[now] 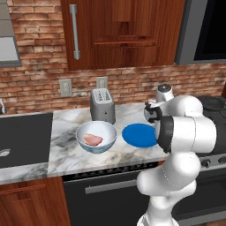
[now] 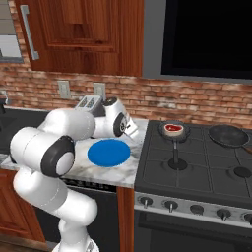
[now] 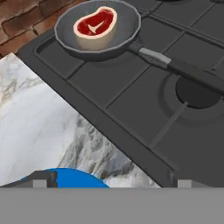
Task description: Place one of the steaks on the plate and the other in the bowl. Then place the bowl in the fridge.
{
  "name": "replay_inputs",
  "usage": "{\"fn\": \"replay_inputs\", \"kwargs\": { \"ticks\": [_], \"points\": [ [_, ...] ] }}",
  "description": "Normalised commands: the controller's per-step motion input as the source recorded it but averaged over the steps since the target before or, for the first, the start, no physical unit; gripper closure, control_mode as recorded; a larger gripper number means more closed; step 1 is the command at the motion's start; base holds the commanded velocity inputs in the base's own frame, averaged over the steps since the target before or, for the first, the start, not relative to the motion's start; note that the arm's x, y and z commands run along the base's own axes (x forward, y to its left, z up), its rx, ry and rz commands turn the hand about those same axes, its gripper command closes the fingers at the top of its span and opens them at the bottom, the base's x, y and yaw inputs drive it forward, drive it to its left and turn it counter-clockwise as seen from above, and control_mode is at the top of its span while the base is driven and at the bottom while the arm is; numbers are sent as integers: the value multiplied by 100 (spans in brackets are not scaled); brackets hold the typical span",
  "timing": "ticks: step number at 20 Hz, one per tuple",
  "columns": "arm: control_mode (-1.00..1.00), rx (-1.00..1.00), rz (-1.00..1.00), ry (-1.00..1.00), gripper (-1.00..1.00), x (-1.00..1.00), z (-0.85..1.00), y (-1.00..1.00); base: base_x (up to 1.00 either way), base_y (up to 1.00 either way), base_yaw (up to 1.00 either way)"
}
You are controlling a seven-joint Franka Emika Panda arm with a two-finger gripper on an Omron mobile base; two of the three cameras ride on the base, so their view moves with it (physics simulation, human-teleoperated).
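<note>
I see the marble surface (image 1: 66,154) across mid-frame in the left base view, bowl (image 1: 96,137) at centre holding the pale pink steak (image 1: 93,140). Blue plate (image 2: 109,152) sits bare, centre-left in the right base view. Dark red steak (image 3: 95,22) lies in a frying pan (image 3: 97,30), upper left of the hand view. Claw (image 3: 111,180) spread wide, holding nothing.

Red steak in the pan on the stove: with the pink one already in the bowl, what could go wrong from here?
1. The red steak lies low inside the small frying pan; the open tool may strike the pan's rim or push the pan.
2. On the way to the blue plate, the steak must cross the stove edge; a weak grip could drop it.
3. The bowl stands close to the toaster; lifting it later risks a bump.
</note>
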Motion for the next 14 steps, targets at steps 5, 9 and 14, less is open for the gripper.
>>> {"fn": "replay_inputs", "kwargs": {
  "ticks": [5, 9, 14],
  "points": [
    [-100, 0, -2, 5, -100, 9, 0, -47, 0, 0, 0],
    [-100, 3, 0, 5, -100, 13, 0, -37, 0, 0, 0],
    [-100, 26, 1, 12, -100, 49, 3, -80, 0, 0, 0]
  ]
}}
